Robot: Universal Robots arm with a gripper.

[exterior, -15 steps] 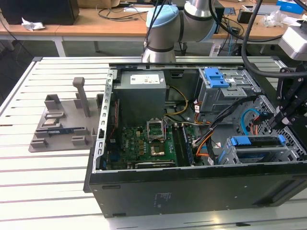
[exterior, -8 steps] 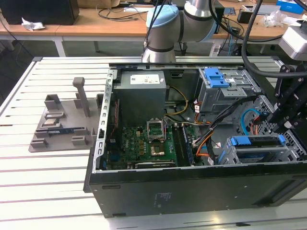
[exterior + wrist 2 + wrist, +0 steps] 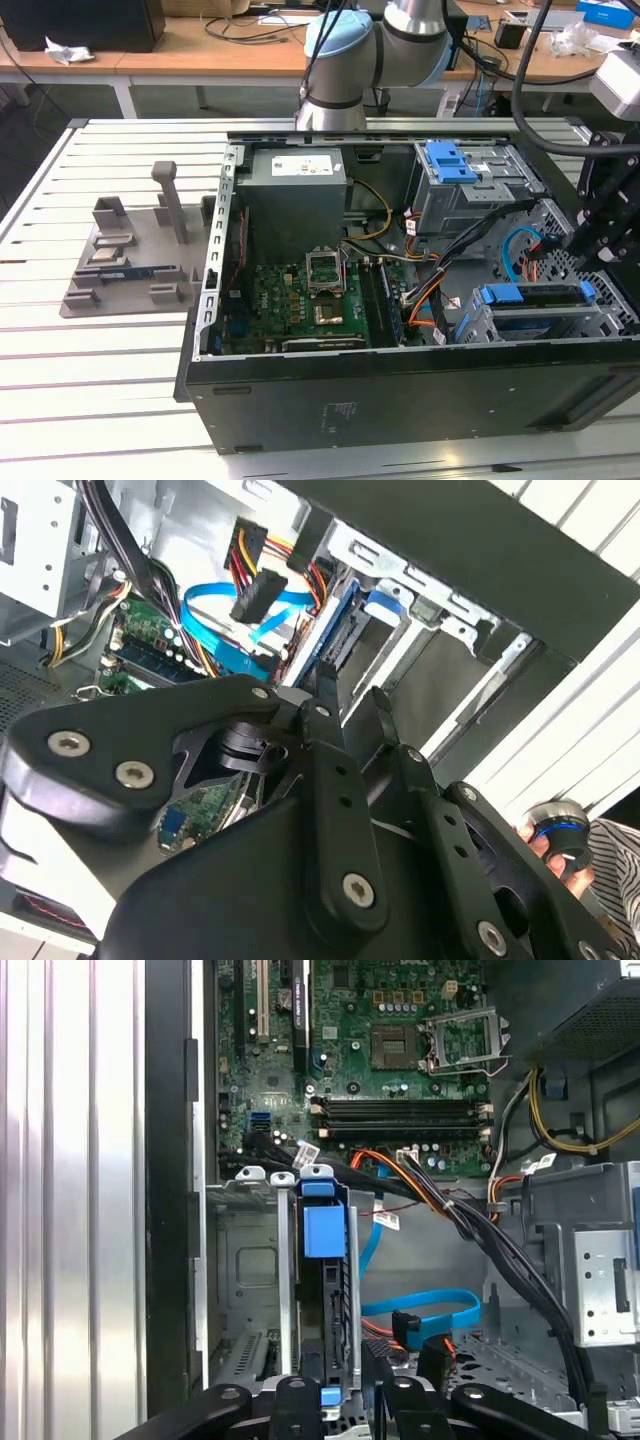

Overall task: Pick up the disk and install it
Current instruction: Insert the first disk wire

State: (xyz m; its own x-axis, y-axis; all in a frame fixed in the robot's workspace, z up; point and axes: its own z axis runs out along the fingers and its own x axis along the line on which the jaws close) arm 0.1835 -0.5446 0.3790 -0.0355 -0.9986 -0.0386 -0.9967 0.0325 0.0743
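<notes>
The disk [image 3: 535, 297] lies in the lower drive cage [image 3: 612, 318] at the exterior view's right end of the open computer case, its blue side rails showing. In the first wrist view the disk [image 3: 325, 1232] stands on edge in that cage, with a blue tab at its far end. My black gripper [image 3: 578, 268] sits at the disk's near end. Both wrist views show the gripper [image 3: 342, 1365] [image 3: 350, 690] with its fingers apart, not closed on the disk [image 3: 338, 620].
Inside the case are a grey power-supply box [image 3: 296, 190], the green motherboard [image 3: 310, 300], an upper cage with a blue latch [image 3: 450, 160], and loose cables including a blue ribbon [image 3: 430, 1310]. A grey fixture tray [image 3: 130, 260] lies on the slatted table. A hand [image 3: 555, 835] shows beyond the case.
</notes>
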